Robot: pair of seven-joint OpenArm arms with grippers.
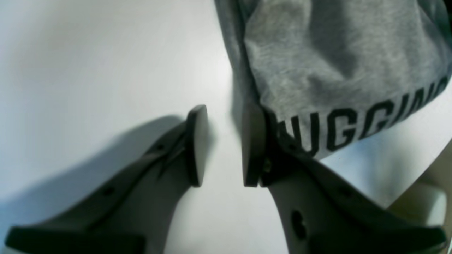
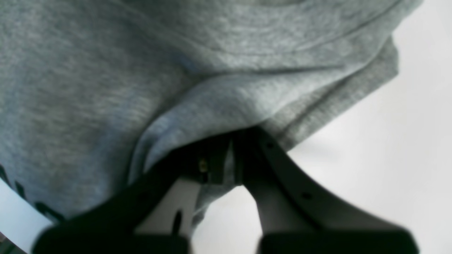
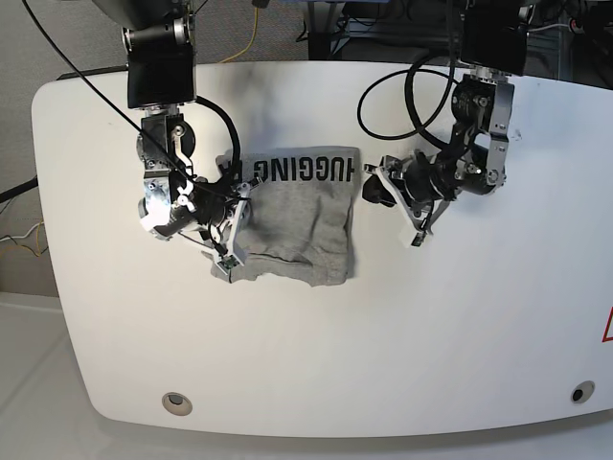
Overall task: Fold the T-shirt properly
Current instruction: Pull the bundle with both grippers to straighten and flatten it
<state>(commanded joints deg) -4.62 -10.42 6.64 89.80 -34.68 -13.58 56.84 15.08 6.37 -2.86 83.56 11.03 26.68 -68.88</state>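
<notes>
Overhead view: a white table w/ a grey T-shirt folded into a rough rectangle near the centre, slightly toward the view's left. Black block lettering runs along its far edge, upside down from this view. Two robot arms reach in from the far side. The right pincer, on the view's left, sits at the shirt's left edge; its wrist cam shows the fingers pressed nearly together, pinching a fold of grey fabric near a hemmed edge. The left pincer, on the view's right, is just beside the shirt's right edge by the lettering. Its wrist cam shows the fingers spread, bare table between them, one finger touching the cloth's edge.
</notes>
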